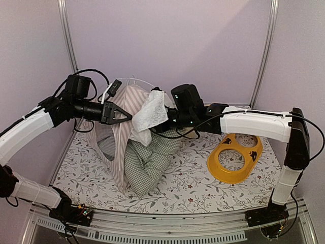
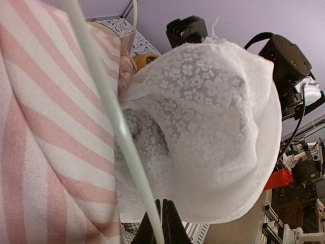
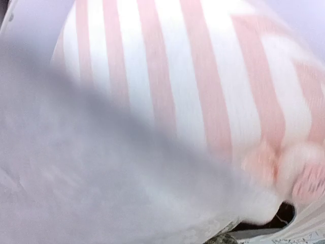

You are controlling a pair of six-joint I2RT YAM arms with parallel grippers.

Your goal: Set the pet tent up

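Pet tent (image 1: 122,152) sagging half-raised, draping over checked cushion (image 1: 150,165). Left gripper (image 1: 123,116), jaws pressed together, bracing striped wall above cushion's left. Right gripper (image 1: 162,125) sitting closed behind sheer flap (image 1: 151,113) above cushion; contents unclear. Likely step: spreading frame. Next move calling for pulling sides apart evenly.

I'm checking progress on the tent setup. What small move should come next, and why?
Probably lift the left gripper slightly: it seems shut on the top of the pet tent, yet the striped fabric hangs slack against the checked cushion.
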